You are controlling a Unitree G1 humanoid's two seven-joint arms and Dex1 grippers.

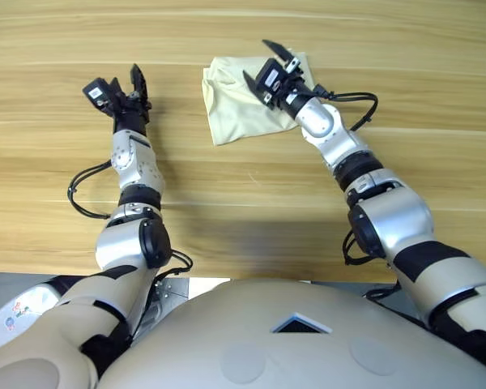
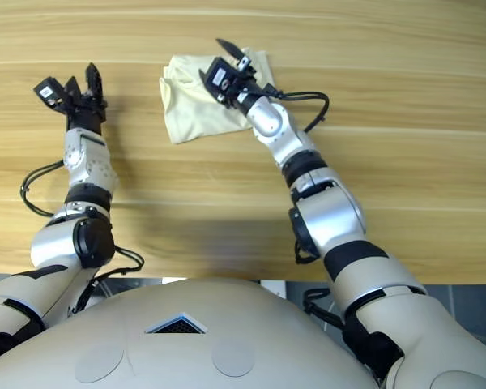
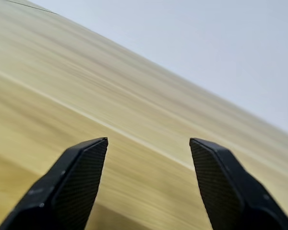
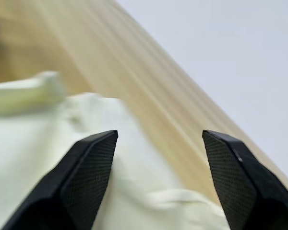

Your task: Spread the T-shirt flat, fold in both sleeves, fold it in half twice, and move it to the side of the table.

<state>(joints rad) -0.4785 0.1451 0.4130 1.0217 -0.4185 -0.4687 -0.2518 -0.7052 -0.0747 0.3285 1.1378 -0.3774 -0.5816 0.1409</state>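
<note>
The pale-yellow cotton T-shirt (image 1: 235, 105) is lying as a compact folded square on the light wooden counter (image 1: 405, 89), at about twelve o'clock from where the robot is standing. To my eye the folding is looking finished, and carrying it to the side is the step in hand. To do that well, the right tool (image 1: 262, 61) is going to need to come down on a thick folded edge and pinch every layer together. It should then be travelling low, or the stack is likely to fall open. The right tool is hovering over the shirt's far corner at its one o'clock, fingers spread apart and gripping nothing, with most of the cloth spreading toward seven o'clock beneath it. The left tool (image 3: 149, 143) is hanging over bare wood at the shirt's nine o'clock, fingers likewise apart, well clear of the fabric.
</note>
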